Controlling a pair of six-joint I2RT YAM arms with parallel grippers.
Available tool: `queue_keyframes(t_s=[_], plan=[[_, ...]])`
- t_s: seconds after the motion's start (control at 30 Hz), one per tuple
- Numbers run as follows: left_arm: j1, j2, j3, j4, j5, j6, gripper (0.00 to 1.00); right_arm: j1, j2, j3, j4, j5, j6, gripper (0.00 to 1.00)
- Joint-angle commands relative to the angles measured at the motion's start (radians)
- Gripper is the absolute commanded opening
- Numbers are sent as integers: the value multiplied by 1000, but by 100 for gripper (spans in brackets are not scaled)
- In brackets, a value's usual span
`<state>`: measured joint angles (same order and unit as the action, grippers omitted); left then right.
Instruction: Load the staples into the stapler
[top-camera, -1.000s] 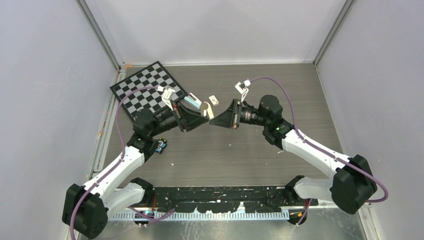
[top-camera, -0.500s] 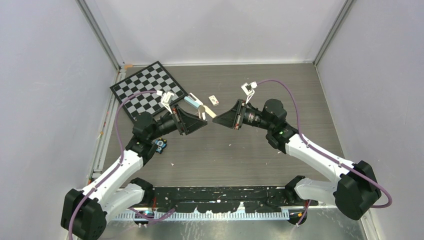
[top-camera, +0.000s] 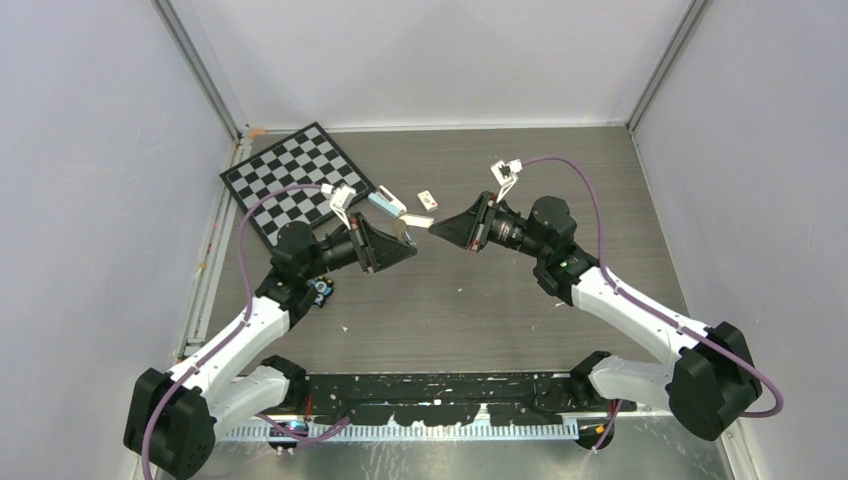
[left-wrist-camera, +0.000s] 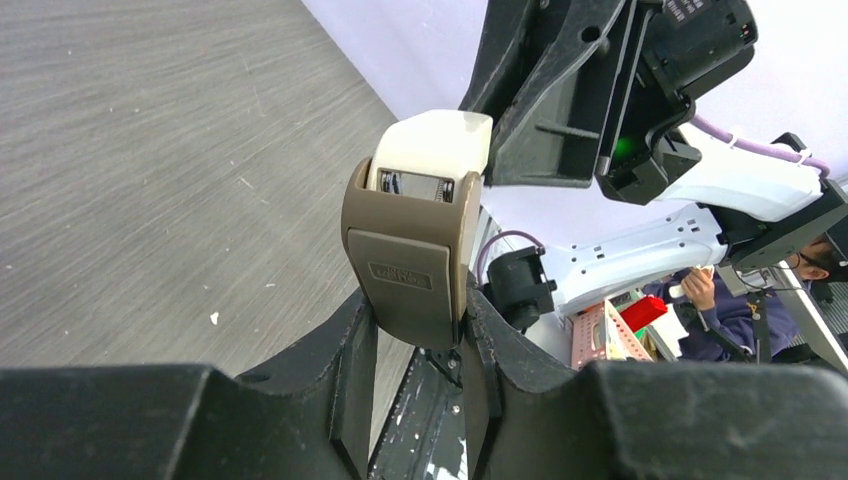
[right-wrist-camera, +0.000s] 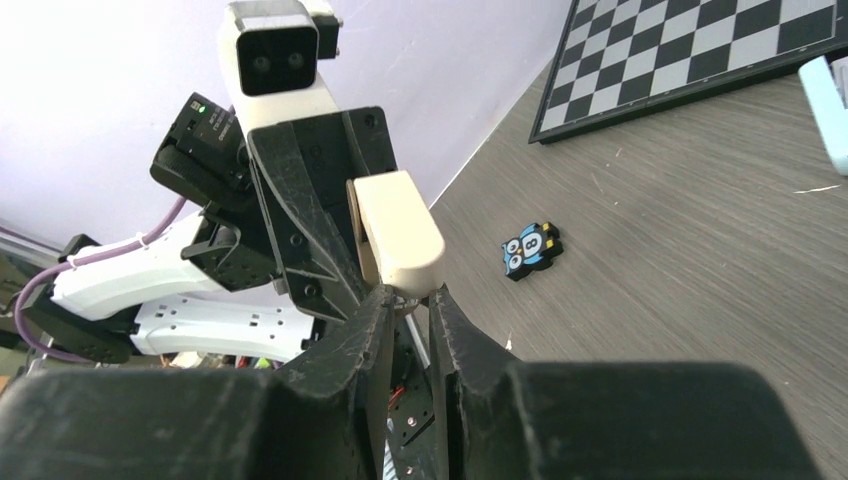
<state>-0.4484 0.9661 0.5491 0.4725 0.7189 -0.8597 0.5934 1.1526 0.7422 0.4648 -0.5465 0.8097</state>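
My left gripper is shut on the brown lower half of a small tan block and holds it above the table. The block's cream cap is lifted, and a silvery ribbed strip, seemingly the staples, shows in the gap. My right gripper meets it from the other side, its narrow jaws touching the end of the cream cap. Both grippers meet at mid-table. The pale blue stapler lies on the table by the checkerboard, apart from both grippers.
A checkerboard lies at the back left. A small white box sits just right of the stapler. A black-and-blue gadget lies on the table near my left arm. Walls enclose the table on three sides.
My right wrist has turned while staying joined at the block. My right gripper tip has moved toward the far side and my left gripper tip toward the near side.
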Motion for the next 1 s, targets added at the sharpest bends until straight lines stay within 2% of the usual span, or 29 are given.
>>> queue_keyframes(t_s=[0.0,0.47,0.57,0.73,0.97], plan=[[-8,-17,-5,-31,94,26,0,-15,10,17,73,74,-43,24],[-9,-11,25,-137,139,94,0,-18,68,44,69,23,-57,30],[-8,-10,33,-156,117,100,0,-19,78,38,106,-12,-32,37],[-8,-18,39,-161,67,89,0,-18,84,7,141,-49,14,54],[-8,-19,39,-145,44,74,0,2,123,-24,291,-75,101,63]])
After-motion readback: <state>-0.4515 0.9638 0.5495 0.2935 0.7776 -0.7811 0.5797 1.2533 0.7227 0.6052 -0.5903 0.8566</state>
